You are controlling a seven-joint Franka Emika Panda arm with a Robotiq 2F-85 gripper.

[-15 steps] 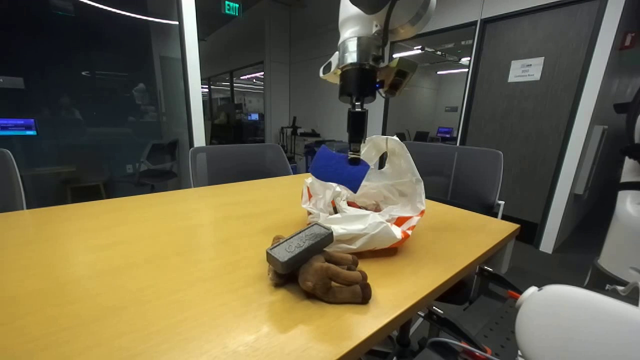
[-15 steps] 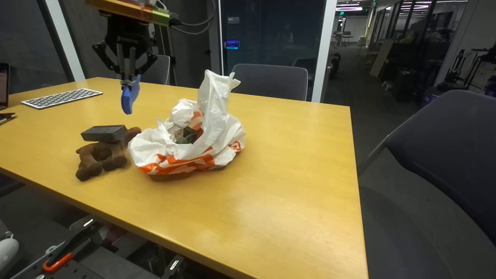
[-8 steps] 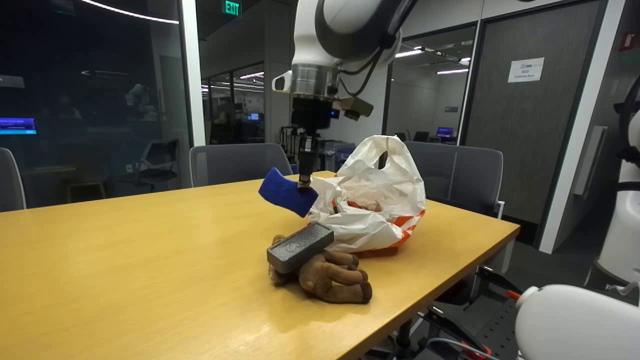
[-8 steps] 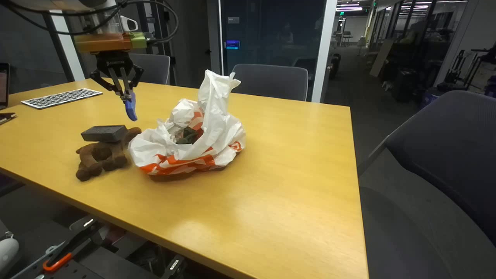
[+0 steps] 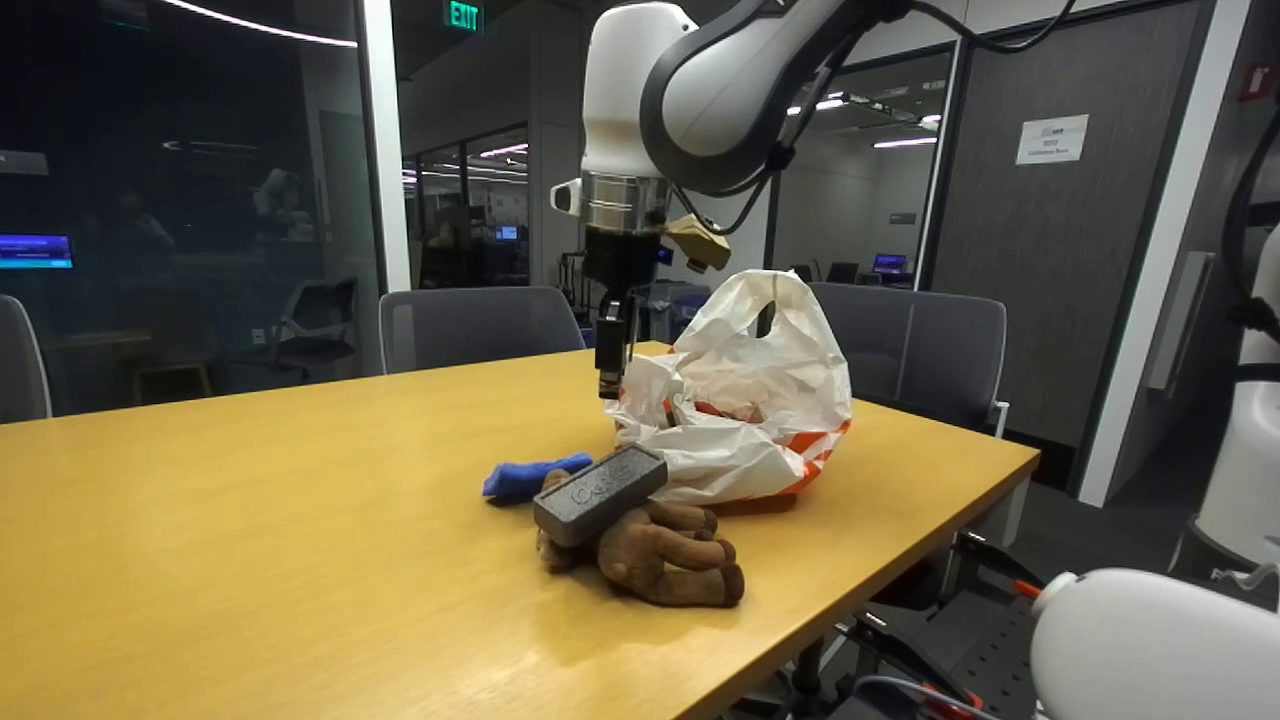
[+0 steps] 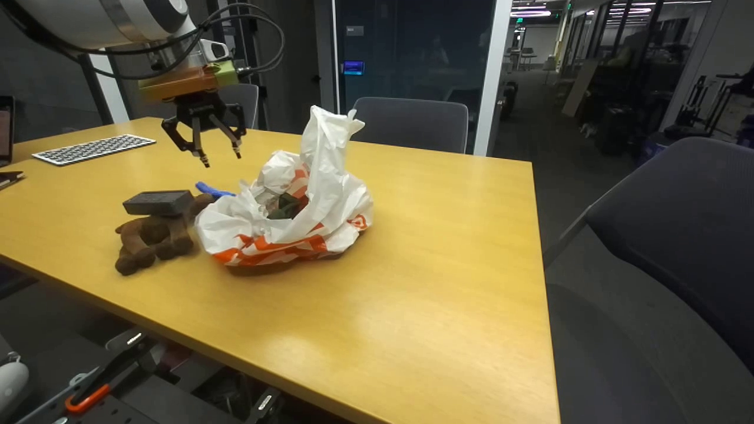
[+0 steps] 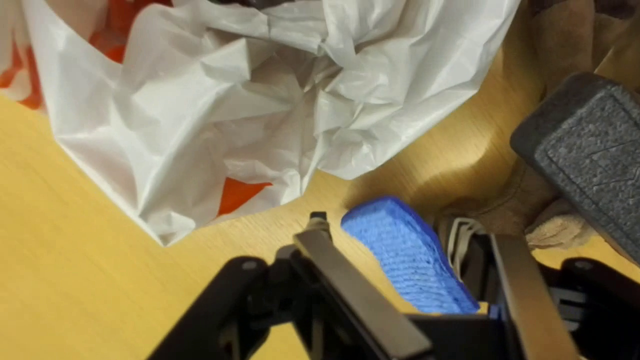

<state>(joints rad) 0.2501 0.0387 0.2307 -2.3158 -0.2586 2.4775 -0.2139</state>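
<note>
My gripper hangs above the table with its fingers apart and nothing between them. Below it, on the wood, lies a blue sponge-like piece; the wrist view shows it between the fingers but lower down. In an exterior view the blue piece rests beside a brown plush animal that lies on its side. A dark grey block with raised lettering sits tilted on the plush. Close by stands a crumpled white plastic bag with orange print, dark green contents showing in its opening.
A white keyboard and the edge of a laptop are at a far side of the wooden table. Chairs stand around it. The bag's upright handle rises near the gripper's height.
The gripper has moved lower and to one side. Its jaws have parted, and the blue piece it held has dropped onto the table. Bag, block and plush look unmoved.
</note>
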